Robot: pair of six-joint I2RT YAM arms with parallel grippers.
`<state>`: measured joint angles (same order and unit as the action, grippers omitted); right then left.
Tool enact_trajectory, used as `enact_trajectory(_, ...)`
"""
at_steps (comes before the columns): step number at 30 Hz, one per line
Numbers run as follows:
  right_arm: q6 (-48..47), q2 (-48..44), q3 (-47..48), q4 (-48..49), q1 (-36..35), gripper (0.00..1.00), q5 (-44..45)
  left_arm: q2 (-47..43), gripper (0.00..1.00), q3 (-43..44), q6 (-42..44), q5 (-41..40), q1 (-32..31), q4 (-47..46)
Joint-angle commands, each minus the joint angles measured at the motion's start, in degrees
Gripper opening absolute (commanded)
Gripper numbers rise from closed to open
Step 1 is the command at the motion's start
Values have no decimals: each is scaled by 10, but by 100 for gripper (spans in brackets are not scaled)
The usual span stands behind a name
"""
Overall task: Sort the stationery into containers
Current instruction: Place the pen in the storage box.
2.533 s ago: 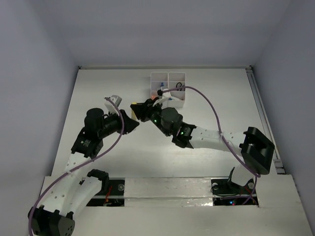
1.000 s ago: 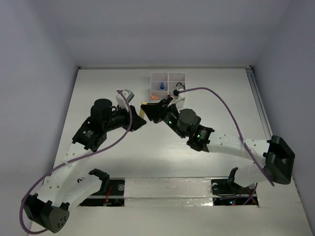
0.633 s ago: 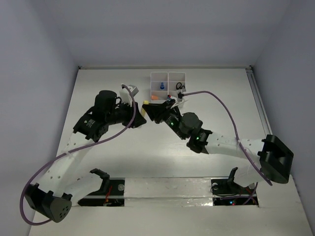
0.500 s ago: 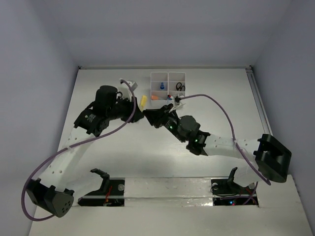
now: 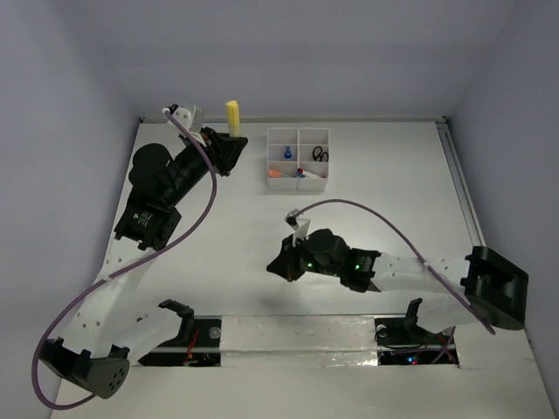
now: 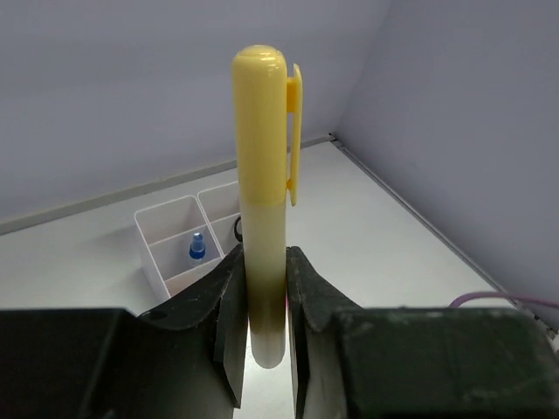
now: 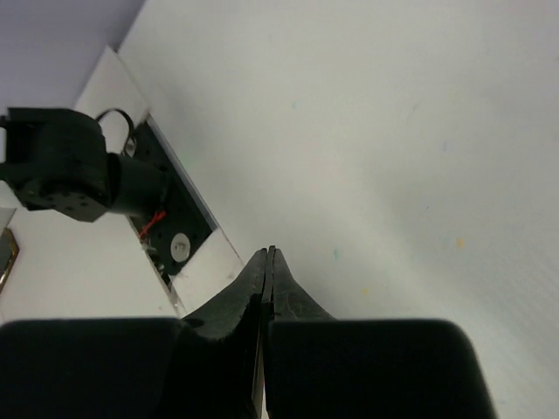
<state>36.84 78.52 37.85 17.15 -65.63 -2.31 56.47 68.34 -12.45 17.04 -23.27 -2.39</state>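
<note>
My left gripper [image 5: 229,142] is shut on a yellow capped marker [image 5: 232,114], held up high at the table's far left, left of the white compartment tray [image 5: 299,158]. In the left wrist view the marker [image 6: 262,192] stands between my fingers [image 6: 229,297], with the tray [image 6: 166,240] beyond it holding a blue-capped item [image 6: 197,248]. The tray also holds black scissors [image 5: 320,155] and orange and red items. My right gripper [image 5: 279,267] is shut and empty, low over the table's near middle; its closed fingertips [image 7: 267,262] show in the right wrist view.
The right arm's purple cable [image 5: 367,215] arcs over the table's middle. The arm base plate [image 7: 188,253] with mounts lies along the near edge. A rail [image 5: 467,209] runs down the table's right side.
My left gripper rose and swung to the far left with the yellow marker. My right gripper let go of the marker, shut, and pulled back toward the near middle.
</note>
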Motion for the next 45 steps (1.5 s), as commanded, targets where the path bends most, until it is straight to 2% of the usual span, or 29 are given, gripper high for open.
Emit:
enact_trajectory(1,-76,-65,14,0,26,0,-22,-25,0,-57,-8,18,-2,-25)
enact_trajectory(4,-120,-114,23,-10,54,2,-68,-48,0,-118,-24,76,-2,-38)
enact_trajectory(7,-166,-177,31,-7,94,20,-135,-60,0,-172,-55,148,-2,-62)
enact_trajectory(8,-183,-200,39,-6,106,36,-177,-69,0,-187,-75,184,-2,-74)
enact_trajectory(9,-187,-211,43,-4,117,44,-193,-75,0,-199,-85,198,-2,-97)
enact_trajectory(10,-194,-220,45,3,141,57,-211,-86,0,-224,-95,213,-2,-112)
enact_trajectory(12,-198,-233,61,10,163,67,-254,-95,0,-246,-122,252,-2,-152)
enact_trajectory(13,-199,-235,67,12,177,76,-259,-101,0,-261,-129,262,-2,-161)
enact_trajectory(20,-210,-185,144,22,202,94,-272,-113,0,-309,-190,343,-2,-256)
enact_trajectory(23,-193,-147,173,48,207,95,-321,-113,0,-321,-215,356,-2,-292)
enact_trajectory(28,-172,-99,204,78,207,96,-329,-110,0,-333,-224,366,-2,-308)
enact_trajectory(30,-163,-79,214,90,207,95,-337,-109,0,-333,-224,365,-7,-306)
enact_trajectory(34,-133,-56,215,151,207,85,-357,-103,0,-332,-218,362,-12,-295)
enact_trajectory(37,-122,-38,221,164,207,68,-363,-97,0,-330,-219,362,-13,-294)
enact_trajectory(38,-113,-35,221,169,207,57,-362,-96,0,-331,-219,362,-13,-293)
enact_trajectory(40,-106,-28,219,182,207,45,-360,-96,0,-330,-217,360,-18,-287)
enact_trajectory(41,-101,-26,219,183,207,32,-360,-97,0,-330,-215,358,-18,-285)
enact_trajectory(43,-98,-24,216,187,207,16,-355,-99,0,-327,-210,351,-18,-273)
enact_trajectory(44,-99,-26,214,187,207,3,-347,-101,0,-326,-203,346,-18,-268)
enact_trajectory(45,-102,-28,212,185,207,0,-323,-105,0,-325,-199,332,-18,-247)
